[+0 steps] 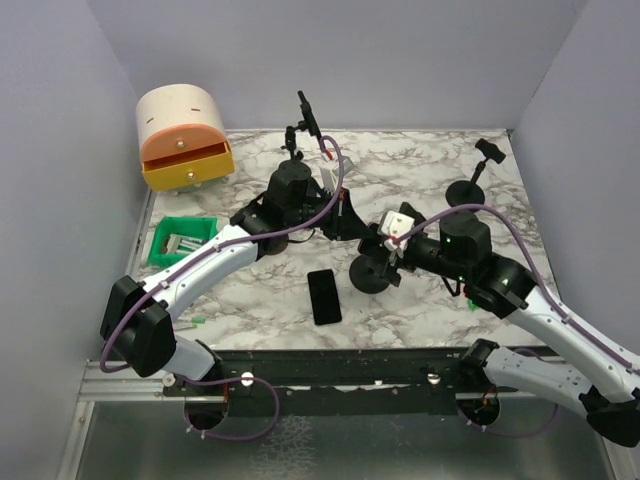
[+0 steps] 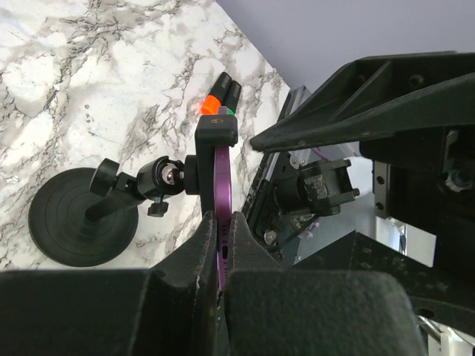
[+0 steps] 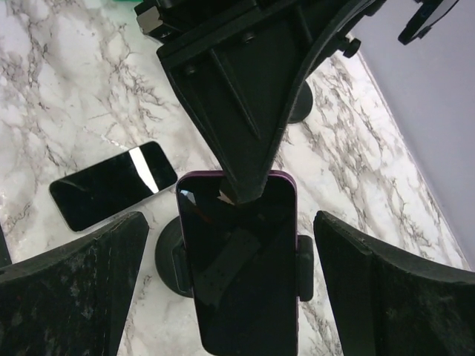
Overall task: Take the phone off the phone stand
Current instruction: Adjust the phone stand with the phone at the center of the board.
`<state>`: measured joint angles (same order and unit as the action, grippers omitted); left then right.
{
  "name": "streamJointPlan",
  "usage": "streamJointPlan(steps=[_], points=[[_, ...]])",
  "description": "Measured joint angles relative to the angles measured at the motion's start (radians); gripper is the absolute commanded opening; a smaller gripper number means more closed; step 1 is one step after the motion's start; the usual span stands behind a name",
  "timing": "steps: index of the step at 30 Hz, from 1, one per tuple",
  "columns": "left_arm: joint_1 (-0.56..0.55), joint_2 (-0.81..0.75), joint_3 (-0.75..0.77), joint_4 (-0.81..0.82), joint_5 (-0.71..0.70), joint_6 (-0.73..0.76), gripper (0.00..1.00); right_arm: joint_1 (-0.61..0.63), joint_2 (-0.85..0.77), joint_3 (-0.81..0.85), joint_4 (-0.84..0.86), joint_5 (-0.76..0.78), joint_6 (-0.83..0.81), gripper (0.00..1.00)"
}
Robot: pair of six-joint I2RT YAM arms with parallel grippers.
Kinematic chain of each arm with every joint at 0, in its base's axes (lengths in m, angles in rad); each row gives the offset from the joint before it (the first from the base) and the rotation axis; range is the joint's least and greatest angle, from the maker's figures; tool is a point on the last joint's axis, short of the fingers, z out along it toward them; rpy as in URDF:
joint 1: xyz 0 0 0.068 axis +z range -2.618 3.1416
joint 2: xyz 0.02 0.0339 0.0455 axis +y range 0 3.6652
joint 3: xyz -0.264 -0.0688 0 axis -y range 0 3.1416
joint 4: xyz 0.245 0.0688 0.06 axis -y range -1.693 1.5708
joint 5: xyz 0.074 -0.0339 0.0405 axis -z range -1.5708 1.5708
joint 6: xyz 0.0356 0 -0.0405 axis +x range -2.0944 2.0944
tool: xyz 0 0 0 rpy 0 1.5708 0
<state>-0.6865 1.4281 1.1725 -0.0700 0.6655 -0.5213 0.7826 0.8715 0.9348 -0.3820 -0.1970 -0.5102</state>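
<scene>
Phone [image 3: 237, 274], purple, sits clamped in the stand [image 2: 82, 219] at mid-table [image 1: 420, 170]. Left gripper [image 2: 223, 222] is closed on the phone's top edge. Right gripper [image 3: 228, 222] is spread wide, fingers either side of the phone, not touching. Second phone [image 1: 324, 297] lies flat nearby

Looks onto purple phone [image 3: 237, 259] clamped in stand [image 3: 168, 259], screen dark. Shows left gripper [image 3: 236, 194] pinching phone's top edge from above. Has right gripper [image 3: 234, 293] spread wide, fingers [image 3: 74, 285] either side of phone, touching nothing. Shows black phone [image 3: 111, 185] flat on marble table [image 3: 67, 89], left of stand, apart from it. Catches dark round base [image 3: 300, 104] behind left gripper, mostly hidden.
</scene>
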Motion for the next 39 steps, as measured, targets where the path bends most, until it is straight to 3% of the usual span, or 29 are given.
streamJointPlan(steps=[27, 33, 39], points=[[0.000, 0.000, 0.000, -0.002, 0.004, 0.006, 0.00, 0.079, 0.129, -0.010, 0.045, 0.199, -0.086, 0.99], [0.000, 0.000, 0.000, -0.002, 0.004, 0.007, 0.00, 0.082, 0.137, -0.013, 0.061, 0.236, -0.086, 0.90], [0.005, -0.001, 0.000, 0.000, 0.004, 0.005, 0.00, 0.088, 0.145, -0.013, 0.061, 0.244, -0.085, 0.69]])
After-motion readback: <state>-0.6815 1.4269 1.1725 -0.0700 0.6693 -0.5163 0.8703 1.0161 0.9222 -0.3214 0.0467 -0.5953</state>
